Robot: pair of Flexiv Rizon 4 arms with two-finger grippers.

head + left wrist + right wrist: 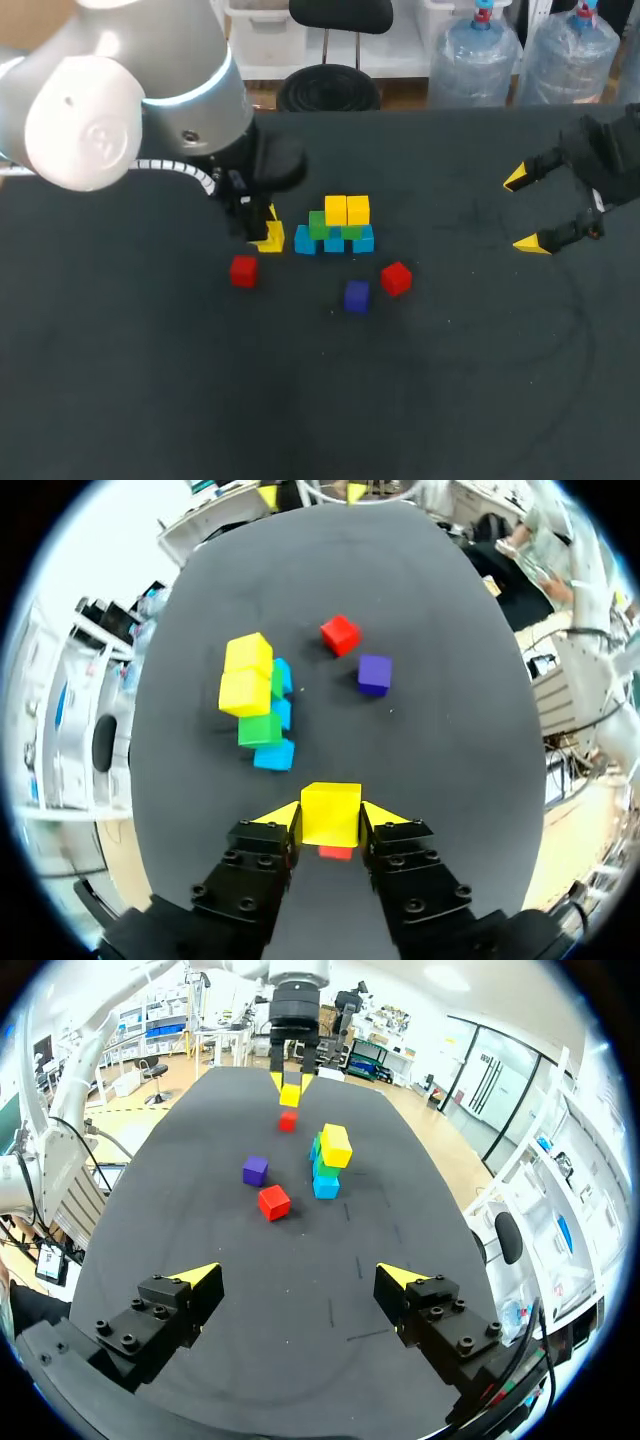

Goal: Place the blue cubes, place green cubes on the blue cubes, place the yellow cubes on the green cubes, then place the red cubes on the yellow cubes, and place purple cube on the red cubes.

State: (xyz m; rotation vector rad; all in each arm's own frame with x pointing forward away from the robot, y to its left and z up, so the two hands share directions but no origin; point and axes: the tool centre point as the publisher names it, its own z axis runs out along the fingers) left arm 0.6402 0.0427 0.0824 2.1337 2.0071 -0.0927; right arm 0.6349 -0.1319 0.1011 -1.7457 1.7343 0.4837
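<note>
A stack stands mid-table: blue cubes [335, 243] at the bottom, green cubes [318, 226] on them, two yellow cubes [347, 210] on top. My left gripper [266, 236] is just left of the stack, shut on a third yellow cube [331, 813] held above the table. One red cube [243, 271] lies under and just in front of it, showing below the held cube [335, 853]. Another red cube [396, 278] and the purple cube [357, 295] lie in front of the stack. My right gripper [530, 210] hovers open and empty at the far right.
The black table [150, 380] has wide bare room in front and to the right of the cubes. In the right wrist view the stack [330, 1160], purple cube [255, 1170] and nearer red cube [273, 1202] lie well ahead of the right gripper [300, 1280].
</note>
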